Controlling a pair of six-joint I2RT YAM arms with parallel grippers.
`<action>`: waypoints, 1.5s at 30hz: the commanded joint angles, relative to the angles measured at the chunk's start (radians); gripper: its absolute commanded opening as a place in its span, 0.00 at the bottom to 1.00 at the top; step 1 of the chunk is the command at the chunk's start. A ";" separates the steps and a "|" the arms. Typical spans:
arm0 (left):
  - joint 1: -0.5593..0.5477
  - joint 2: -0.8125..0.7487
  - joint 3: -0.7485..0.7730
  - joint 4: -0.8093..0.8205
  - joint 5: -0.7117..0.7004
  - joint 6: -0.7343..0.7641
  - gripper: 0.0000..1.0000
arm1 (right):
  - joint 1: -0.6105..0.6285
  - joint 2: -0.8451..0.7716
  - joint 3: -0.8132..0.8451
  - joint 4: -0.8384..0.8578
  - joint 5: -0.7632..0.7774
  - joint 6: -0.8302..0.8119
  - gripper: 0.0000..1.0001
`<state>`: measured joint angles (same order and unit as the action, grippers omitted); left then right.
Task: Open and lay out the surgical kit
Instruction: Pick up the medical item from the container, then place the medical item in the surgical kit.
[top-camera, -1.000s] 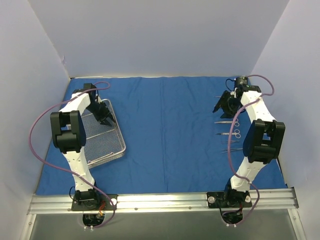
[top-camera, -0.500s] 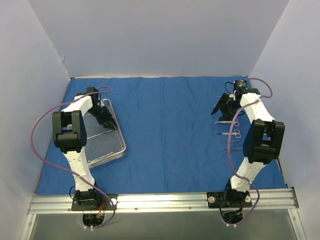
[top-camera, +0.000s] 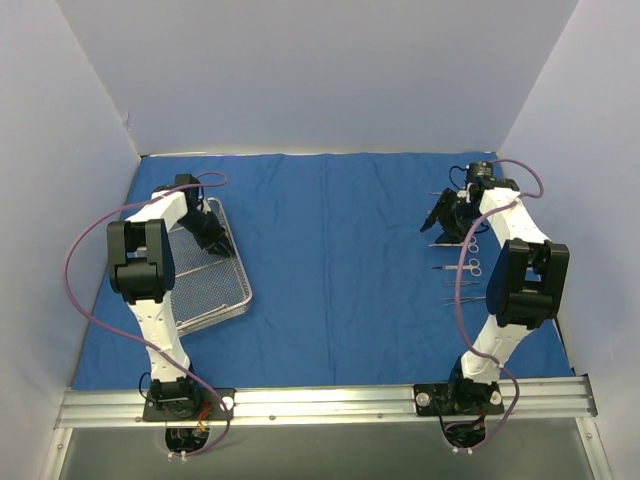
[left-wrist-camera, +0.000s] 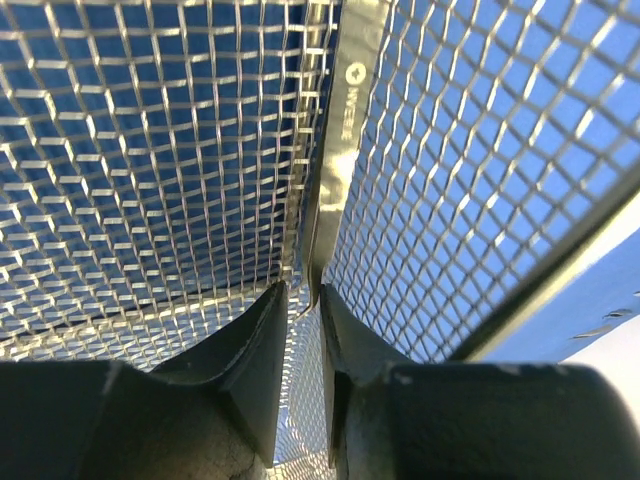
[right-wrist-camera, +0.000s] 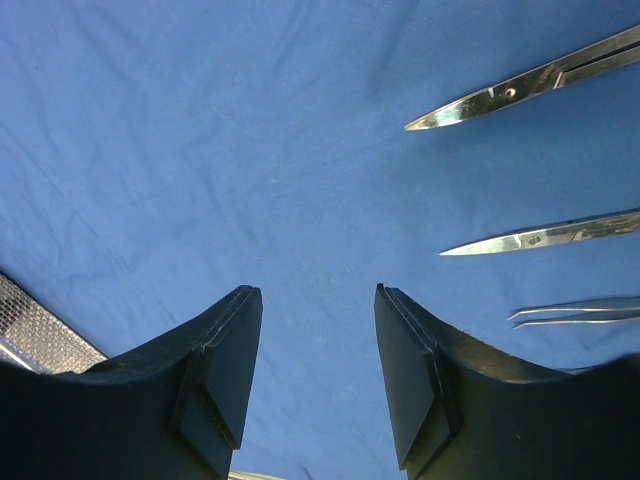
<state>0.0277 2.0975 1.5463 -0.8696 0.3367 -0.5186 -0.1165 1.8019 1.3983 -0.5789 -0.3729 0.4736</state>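
Where the left gripper (left-wrist-camera: 302, 295) reaches into the mesh tray (left-wrist-camera: 150, 150), its jaws stand narrow around the end of a flat silver instrument (left-wrist-camera: 340, 150); whether they pinch it I cannot tell. The right gripper (right-wrist-camera: 318, 292) hangs moderately open and empty above the blue cloth (right-wrist-camera: 200, 130), near three laid-out instruments (right-wrist-camera: 560, 232); the top view shows the tray at the cloth's left.

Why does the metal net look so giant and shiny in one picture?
Left wrist view: the camera is close to the silver wire-mesh tray, so its wires loom large and glint, the left gripper dark in front. Top external view: the same tray looks small and evenly lit.
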 joint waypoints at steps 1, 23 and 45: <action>-0.006 0.022 0.049 0.029 -0.005 0.022 0.26 | 0.000 -0.050 -0.012 -0.010 -0.024 0.005 0.49; -0.008 -0.168 0.135 -0.117 -0.149 0.065 0.02 | 0.020 -0.026 0.077 -0.042 -0.009 -0.026 0.50; -0.363 -0.384 0.112 0.228 0.433 0.118 0.02 | 0.320 0.103 0.406 0.239 -0.604 0.141 0.59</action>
<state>-0.2993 1.7069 1.6531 -0.7650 0.6216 -0.4313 0.1528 1.9144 1.7397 -0.4812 -0.7929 0.5247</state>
